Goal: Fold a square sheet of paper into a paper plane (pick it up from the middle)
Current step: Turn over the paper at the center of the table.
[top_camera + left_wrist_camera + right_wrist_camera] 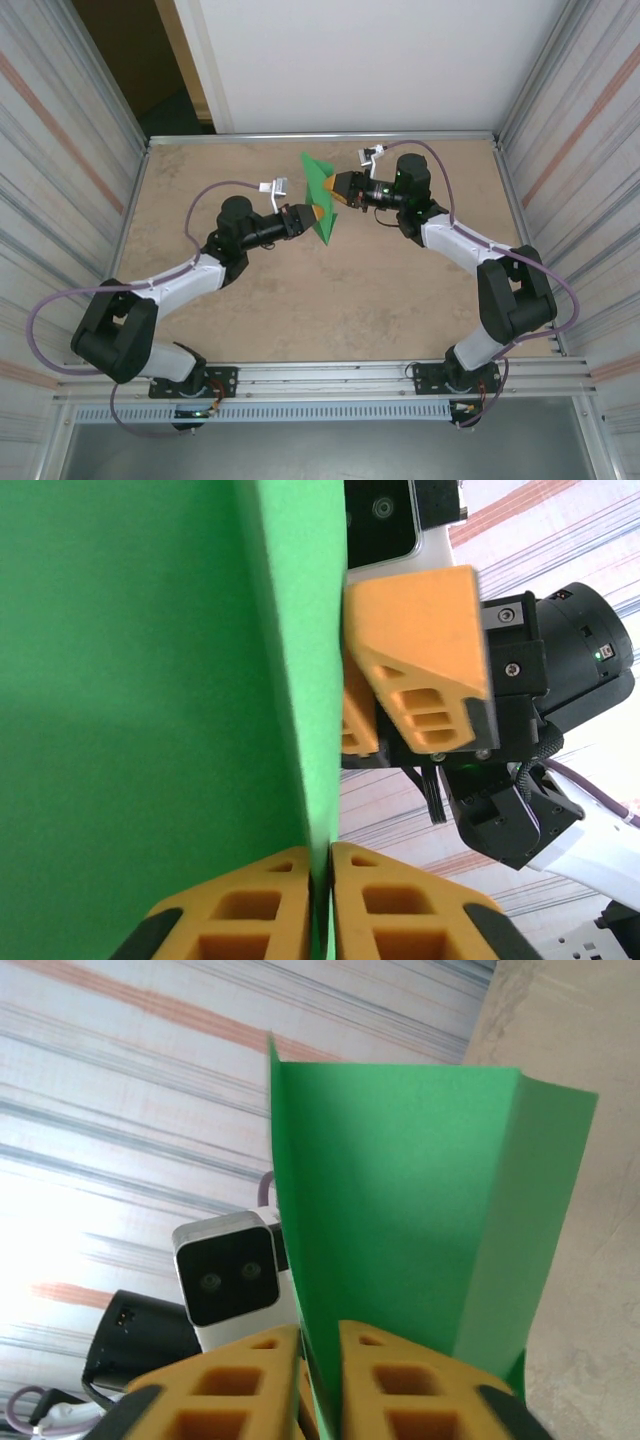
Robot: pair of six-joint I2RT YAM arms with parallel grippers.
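Two grippers are flanking the raised green paper [319, 180], the left gripper [317, 212] clamping its edge, the right gripper [338, 188] straddling it, grip impossible to tell.

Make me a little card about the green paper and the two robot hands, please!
Green paper: folded with a crease, held up on edge between the two arms, over the table
Left gripper: shut on the paper's edge
Right gripper: one finger on each side of the paper with a narrow slit between them; can't tell if it is pinching
Plane: not a pointed dart yet
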